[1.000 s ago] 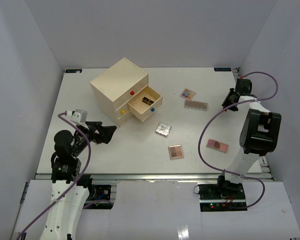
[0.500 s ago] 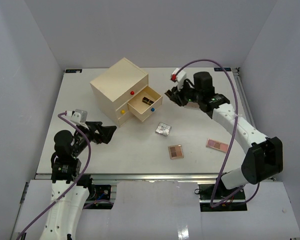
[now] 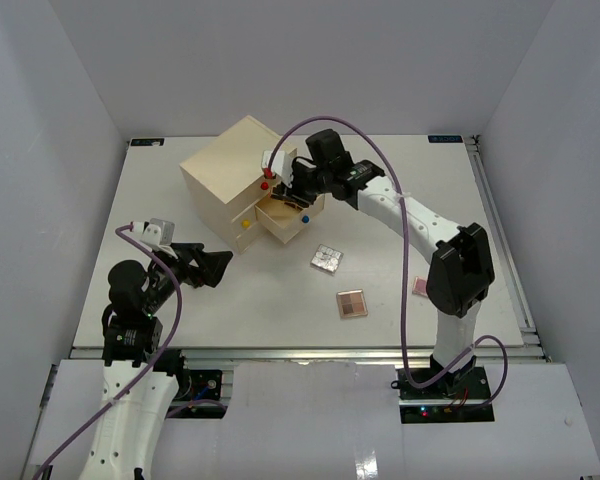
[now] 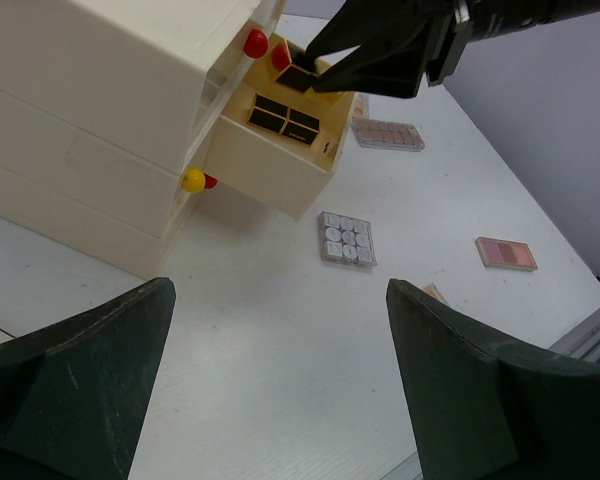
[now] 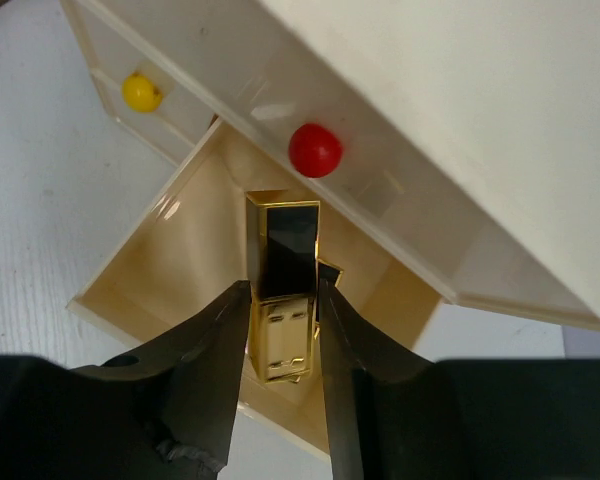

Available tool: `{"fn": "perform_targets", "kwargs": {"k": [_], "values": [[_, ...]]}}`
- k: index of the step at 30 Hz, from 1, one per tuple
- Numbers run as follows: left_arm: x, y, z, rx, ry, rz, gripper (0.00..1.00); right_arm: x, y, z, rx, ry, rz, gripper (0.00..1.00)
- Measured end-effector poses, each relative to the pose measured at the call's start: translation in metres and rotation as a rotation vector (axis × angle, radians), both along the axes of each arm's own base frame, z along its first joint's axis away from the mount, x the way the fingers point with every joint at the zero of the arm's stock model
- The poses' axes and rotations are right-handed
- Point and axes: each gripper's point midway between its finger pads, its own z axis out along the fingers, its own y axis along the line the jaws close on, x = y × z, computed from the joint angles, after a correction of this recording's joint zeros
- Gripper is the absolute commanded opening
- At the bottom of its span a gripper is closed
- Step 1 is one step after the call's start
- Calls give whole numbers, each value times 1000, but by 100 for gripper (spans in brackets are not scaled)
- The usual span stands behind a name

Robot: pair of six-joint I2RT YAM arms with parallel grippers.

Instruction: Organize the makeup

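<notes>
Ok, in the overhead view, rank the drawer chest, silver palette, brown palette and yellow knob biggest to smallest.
1. drawer chest
2. brown palette and silver palette: too alike to rank
3. yellow knob

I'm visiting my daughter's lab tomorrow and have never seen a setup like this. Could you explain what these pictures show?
The machine is a robot with a left arm and a right arm bolted to a white table. One picture looks down from overhead; the other two come from a camera on each wrist. A cream drawer chest stands on the table with one drawer pulled out. A silver palette, a brown palette and a pink palette lie loose. The right tool grips a black and gold case above the open drawer. The left tool is open and empty.
</notes>
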Motion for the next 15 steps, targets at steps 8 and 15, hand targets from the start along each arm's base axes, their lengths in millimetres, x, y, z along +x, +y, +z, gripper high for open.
{"fn": "perform_targets", "kwargs": {"k": [8, 15], "values": [[1, 0, -1, 0, 4, 0, 98, -2, -7, -15, -35, 15, 3, 56], [15, -2, 25, -4, 43, -11, 93, -24, -32, 28, 142, 20, -76, 14]]}}
